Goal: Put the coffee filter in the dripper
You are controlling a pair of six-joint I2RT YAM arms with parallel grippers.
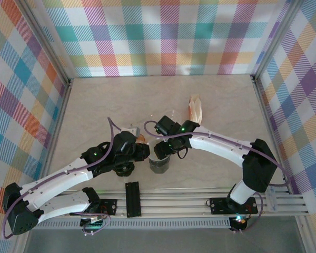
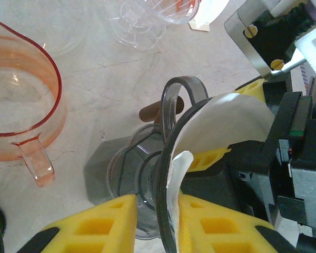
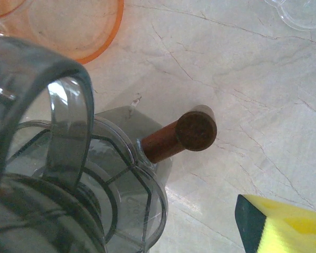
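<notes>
Coffee filter (image 2: 216, 121) is sitting in the smoky dripper (image 2: 127, 168); my left pincer (image 2: 157, 204) is part open around the rim; my right pincer (image 2: 230, 124) is straddling the filter, spread wide; whether it is grasping I cannot tell.

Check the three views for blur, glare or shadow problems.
Top external: even, soft light; the dripper reads small and dark. Left wrist: the coffee filter is bright, nearly detail-free. Right wrist: the dripper is too close and blurred; the wooden handle is sharper, with a soft shadow on the table.
</notes>
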